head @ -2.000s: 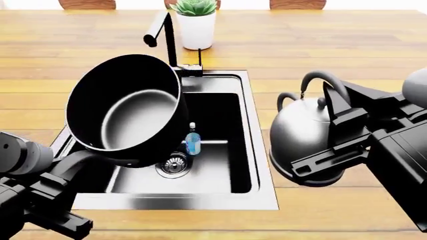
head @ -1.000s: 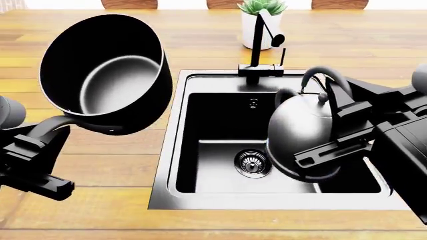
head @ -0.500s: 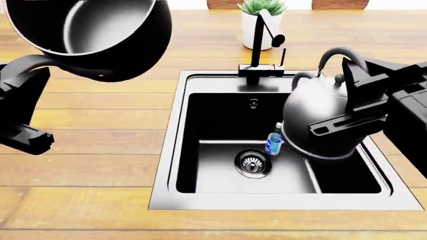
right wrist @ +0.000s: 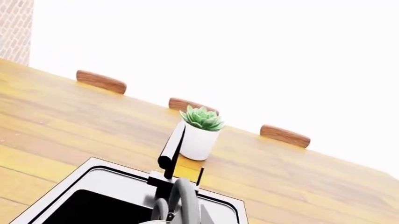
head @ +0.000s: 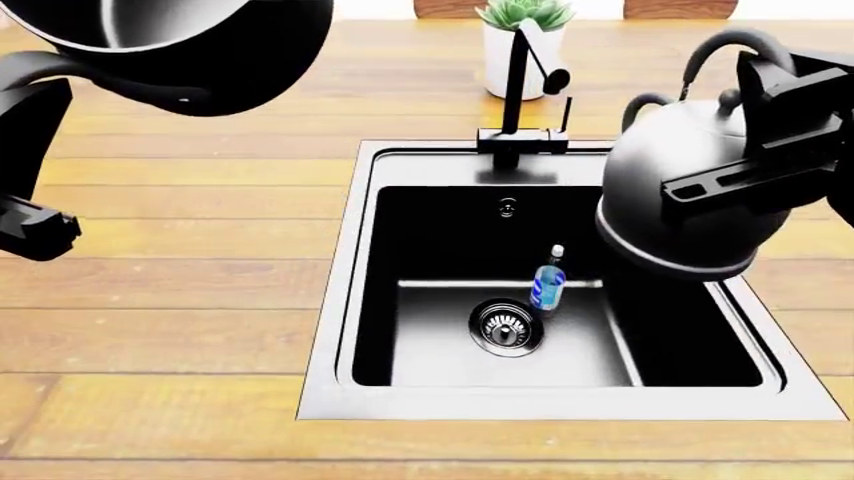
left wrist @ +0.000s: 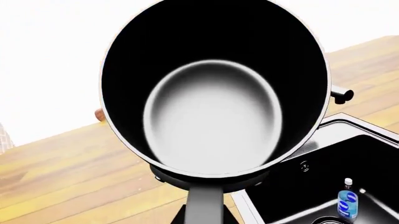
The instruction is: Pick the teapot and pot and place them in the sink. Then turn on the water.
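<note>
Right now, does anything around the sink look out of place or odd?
Yes. A small blue bottle stands upright inside the sink, beside the drain, right where cookware is meant to go. The pot is held tipped on its side, its opening facing the left wrist camera. No water is running from the faucet.

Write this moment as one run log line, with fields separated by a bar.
left hand: holds pot in air | right hand: holds teapot above sink | bottle in sink | water: off
</note>
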You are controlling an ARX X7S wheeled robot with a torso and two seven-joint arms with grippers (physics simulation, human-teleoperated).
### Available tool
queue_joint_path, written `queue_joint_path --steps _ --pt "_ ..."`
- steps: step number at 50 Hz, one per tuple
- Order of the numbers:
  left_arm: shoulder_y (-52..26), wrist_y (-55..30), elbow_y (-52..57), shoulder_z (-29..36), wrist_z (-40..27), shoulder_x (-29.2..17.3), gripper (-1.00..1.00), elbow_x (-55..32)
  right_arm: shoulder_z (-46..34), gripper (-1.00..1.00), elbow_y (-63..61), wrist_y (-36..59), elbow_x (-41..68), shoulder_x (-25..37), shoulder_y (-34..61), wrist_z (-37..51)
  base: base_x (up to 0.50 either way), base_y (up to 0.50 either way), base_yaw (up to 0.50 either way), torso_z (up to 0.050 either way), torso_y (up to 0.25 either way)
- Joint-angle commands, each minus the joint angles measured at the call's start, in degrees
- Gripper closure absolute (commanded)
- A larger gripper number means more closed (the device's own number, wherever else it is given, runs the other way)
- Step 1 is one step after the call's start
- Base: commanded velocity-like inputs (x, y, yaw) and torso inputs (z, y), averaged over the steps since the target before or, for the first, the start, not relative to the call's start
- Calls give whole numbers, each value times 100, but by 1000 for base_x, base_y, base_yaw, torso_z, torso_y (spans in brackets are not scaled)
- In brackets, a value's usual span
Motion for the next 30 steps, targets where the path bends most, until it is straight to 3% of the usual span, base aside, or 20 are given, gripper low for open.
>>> queue_joint_path --steps 1,30 --pt "-633 -48 -173 -282 -44 2 100 432 101 100 180 112 -150 22 387 94 168 0 0 0 11" --pt "-483 -3 -124 -327 -17 -36 100 461 71 100 95 -1 -198 55 317 45 236 0 0 1 4"
